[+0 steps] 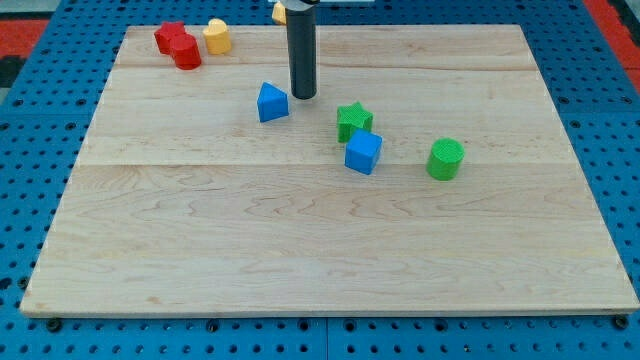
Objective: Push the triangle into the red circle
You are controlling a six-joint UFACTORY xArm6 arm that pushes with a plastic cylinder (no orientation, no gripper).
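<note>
A blue triangle lies on the wooden board in the upper middle. My tip stands just to the triangle's right, a small gap apart. A red circle-like block lies at the view's top left, touching another red block behind it. The dark rod rises from the tip out of the view's top.
A yellow block sits right of the red pair. Another yellow block shows partly behind the rod. A green star, a blue cube and a green cylinder lie right of centre.
</note>
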